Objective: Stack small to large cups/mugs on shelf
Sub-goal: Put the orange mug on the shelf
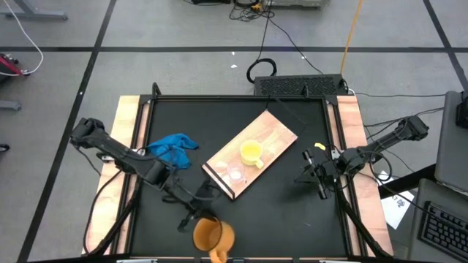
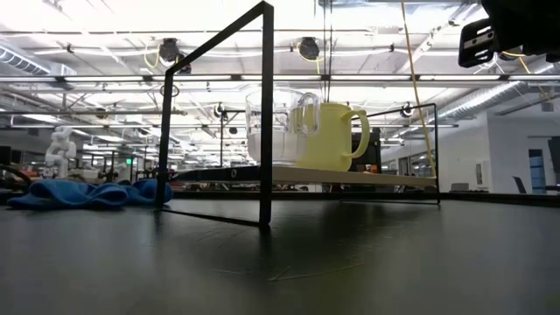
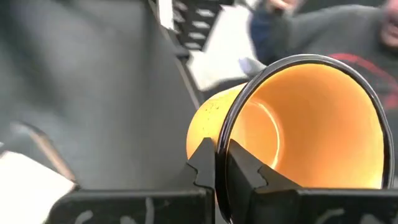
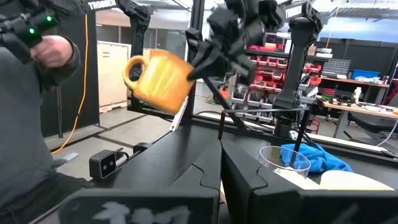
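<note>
The orange-brown cup (image 1: 213, 237) is in the air near the table's near edge, in my left gripper (image 1: 194, 219), which is shut on it. It also shows in the right wrist view (image 4: 159, 78). The light-wood shelf (image 1: 272, 134) lies slantwise at the table's middle. The yellow cup (image 1: 251, 152) and the clear glass cup (image 1: 235, 173) stand upright on it by their bases. In the low view they show side by side, glass cup (image 2: 274, 127) and yellow cup (image 2: 334, 136). My right gripper (image 1: 310, 176) waits shut and empty, right of the shelf. My left gripper pinches the orange-brown cup's rim (image 3: 222, 144), with one finger (image 3: 249, 173) inside the cup and the other finger (image 3: 201, 167) outside on its wall. The fingers come from the table's left, slanting toward the near edge. The cup is lifted clear of the table and tilted, its handle (image 1: 218, 256) toward the near edge.
A blue cloth (image 1: 172, 148) lies on the black tabletop left of the shelf. A thin black frame (image 2: 265, 114) stands around the table's edges. A person (image 4: 31, 106) is beyond the near edge. Bare tabletop lies between the shelf and the near edge.
</note>
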You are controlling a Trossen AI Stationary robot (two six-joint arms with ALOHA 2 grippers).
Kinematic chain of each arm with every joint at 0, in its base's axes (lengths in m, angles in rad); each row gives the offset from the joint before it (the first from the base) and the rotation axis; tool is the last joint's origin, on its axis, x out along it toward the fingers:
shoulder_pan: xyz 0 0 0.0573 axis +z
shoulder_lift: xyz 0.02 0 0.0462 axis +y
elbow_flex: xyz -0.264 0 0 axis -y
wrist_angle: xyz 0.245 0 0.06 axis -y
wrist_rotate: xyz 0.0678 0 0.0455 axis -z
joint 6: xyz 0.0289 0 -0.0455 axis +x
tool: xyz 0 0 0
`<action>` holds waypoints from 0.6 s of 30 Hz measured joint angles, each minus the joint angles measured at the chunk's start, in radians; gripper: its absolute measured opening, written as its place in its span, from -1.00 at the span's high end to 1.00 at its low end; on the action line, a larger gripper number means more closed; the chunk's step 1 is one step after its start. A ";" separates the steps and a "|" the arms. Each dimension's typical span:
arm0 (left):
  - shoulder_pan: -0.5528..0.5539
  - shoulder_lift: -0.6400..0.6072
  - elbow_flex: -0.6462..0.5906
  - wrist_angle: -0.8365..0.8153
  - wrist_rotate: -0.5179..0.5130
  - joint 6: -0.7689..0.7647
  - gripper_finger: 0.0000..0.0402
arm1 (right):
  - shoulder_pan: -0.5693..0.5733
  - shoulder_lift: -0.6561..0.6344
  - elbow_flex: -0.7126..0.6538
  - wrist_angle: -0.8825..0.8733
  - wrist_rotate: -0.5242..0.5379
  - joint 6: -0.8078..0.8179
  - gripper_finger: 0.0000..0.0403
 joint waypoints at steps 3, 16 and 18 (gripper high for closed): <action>-0.005 0.001 0.055 -0.010 -0.142 -0.008 0.93 | 0.000 0.000 0.000 0.002 0.000 -0.001 1.00; 0.098 0.180 0.459 -0.209 -0.187 0.046 0.93 | 0.000 -0.012 0.000 0.035 0.000 0.034 1.00; 0.118 0.268 0.567 -0.264 -0.151 0.078 0.93 | 0.000 -0.017 0.000 0.035 0.001 0.034 1.00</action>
